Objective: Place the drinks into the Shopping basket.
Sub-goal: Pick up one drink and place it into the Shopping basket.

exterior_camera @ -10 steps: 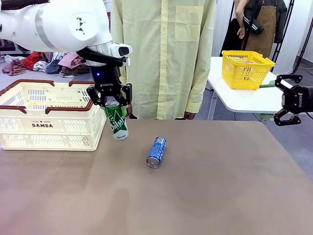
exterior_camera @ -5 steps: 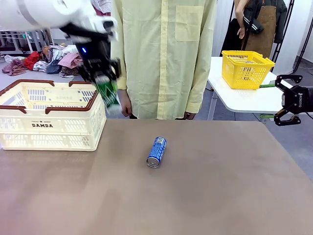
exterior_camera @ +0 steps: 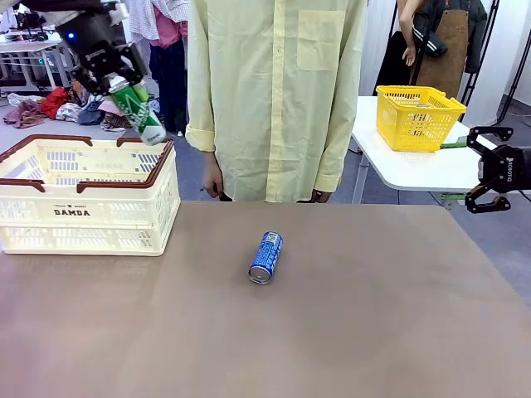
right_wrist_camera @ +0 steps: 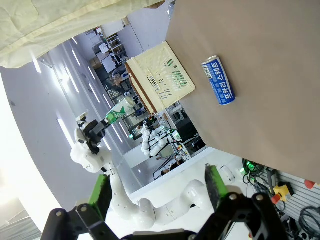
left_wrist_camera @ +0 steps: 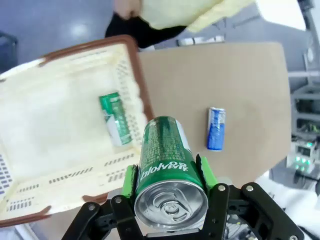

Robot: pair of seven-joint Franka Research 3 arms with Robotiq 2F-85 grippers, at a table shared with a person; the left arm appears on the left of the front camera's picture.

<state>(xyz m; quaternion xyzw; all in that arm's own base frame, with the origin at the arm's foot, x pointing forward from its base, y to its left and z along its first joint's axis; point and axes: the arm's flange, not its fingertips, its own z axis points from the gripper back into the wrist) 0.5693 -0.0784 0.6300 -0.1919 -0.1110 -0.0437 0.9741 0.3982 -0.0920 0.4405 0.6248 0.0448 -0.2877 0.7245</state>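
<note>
Three cans show on this side of the room. The left gripper [exterior_camera: 119, 81] is clenched on a green can [exterior_camera: 139, 114], its green pads [left_wrist_camera: 129, 181] pressed to both sides just under the silver top. The can hangs tilted, top toward the gripper and base lower to the right, high above the near right end of the shopping basket [exterior_camera: 83, 224]. In the left wrist view the held can sits over the basket's brown-red rim [left_wrist_camera: 135, 60], and a second green can [left_wrist_camera: 115, 119] lies on its side on the basket floor, close to the slotted wall.

A blue can [exterior_camera: 265, 258] lies on its side on the brown table [exterior_camera: 348, 340], near the middle, well apart from the basket and pointing roughly away from the robot.

The right gripper [exterior_camera: 473, 172] hangs beyond the table's right edge with its jaws spread wide and nothing between them.

A person [exterior_camera: 278, 91] in a pale yellow shirt stands at the far edge, arms down. Behind, a yellow basket [exterior_camera: 417, 116] sits on a white table [exterior_camera: 415, 170].
</note>
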